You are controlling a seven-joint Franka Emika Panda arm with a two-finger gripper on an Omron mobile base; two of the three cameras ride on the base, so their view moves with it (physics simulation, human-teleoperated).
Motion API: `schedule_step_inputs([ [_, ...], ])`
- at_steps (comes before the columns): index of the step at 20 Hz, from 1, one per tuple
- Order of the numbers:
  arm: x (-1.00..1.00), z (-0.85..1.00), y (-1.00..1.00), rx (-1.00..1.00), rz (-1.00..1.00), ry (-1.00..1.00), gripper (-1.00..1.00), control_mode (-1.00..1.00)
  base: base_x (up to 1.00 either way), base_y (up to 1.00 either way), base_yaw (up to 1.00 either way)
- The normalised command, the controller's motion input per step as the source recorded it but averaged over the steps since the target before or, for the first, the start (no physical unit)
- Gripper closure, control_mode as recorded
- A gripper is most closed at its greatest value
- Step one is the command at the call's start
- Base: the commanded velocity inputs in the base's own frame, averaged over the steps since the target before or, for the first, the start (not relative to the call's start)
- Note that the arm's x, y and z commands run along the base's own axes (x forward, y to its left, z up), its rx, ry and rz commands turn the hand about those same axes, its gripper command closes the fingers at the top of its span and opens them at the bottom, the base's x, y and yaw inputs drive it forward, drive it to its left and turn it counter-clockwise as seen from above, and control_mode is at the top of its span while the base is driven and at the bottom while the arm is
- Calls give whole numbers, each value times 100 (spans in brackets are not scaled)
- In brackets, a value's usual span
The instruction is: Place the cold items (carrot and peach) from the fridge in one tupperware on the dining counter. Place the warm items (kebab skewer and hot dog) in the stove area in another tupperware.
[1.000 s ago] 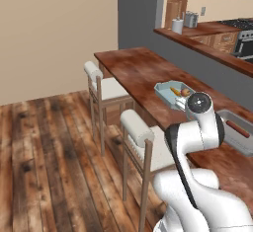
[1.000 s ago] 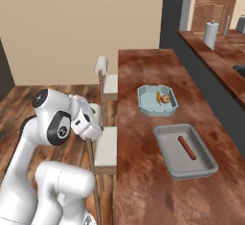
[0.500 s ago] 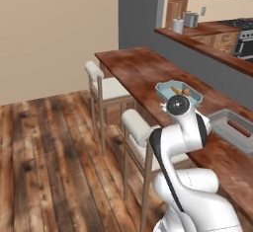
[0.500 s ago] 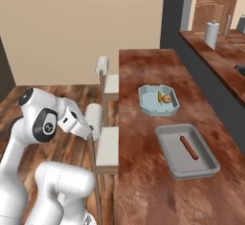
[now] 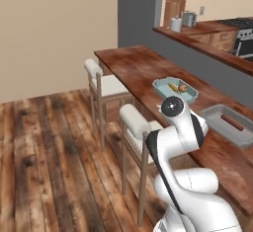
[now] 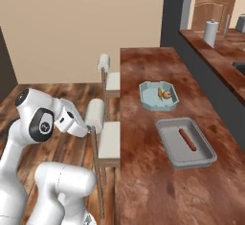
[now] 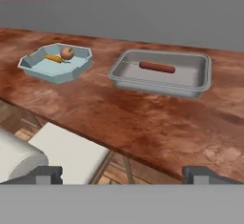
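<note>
Right now your tool (image 7: 122,173) is wide open w/ nothing between the tips, held off the near edge of the counter (image 6: 143,171) and above a white stool seat (image 7: 66,151). In the hand view both dark fingertips (image 7: 45,174) sit at the bottom, far apart, pointing across the counter toward the grey back wall.

On the counter you've got two containers side by side but apart. The light-blue tupperware (image 7: 33,66) is on the left in the hand view; the carrot (image 7: 54,59) and peach (image 7: 67,53) lie inside it, just beside each other. The grey tupperware (image 7: 200,75) is to its right, w/ the hot dog (image 7: 157,67) lying lengthwise in the middle. A thin pale stick-like shape is at the hot dog's left end; you can't tell what it is.

In the right base view the blue tupperware (image 6: 146,95) is farther along the counter and the grey one (image 6: 165,133) nearer the robot. Two white stools (image 6: 103,68) stand along the counter's left side. A paper towel roll (image 6: 210,31) stands on the raised ledge far right.
</note>
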Motion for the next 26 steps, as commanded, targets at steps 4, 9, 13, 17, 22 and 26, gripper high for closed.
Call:
schedule_step_inputs([
  [4,0,0,0,0,0,0,-100,100,-76,0,0],
  [9,0,0,0,0,0,0,-100,100,-88,0,0],
  [13,0,0,0,0,0,0,-100,100,-84,3,0],
  [17,0,0,0,0,0,0,-100,100,-58,2,0],
  [22,0,0,0,0,0,0,-100,100,-65,-13,4],
  [26,0,0,0,0,0,0,-100,100,-87,-20,5],
])
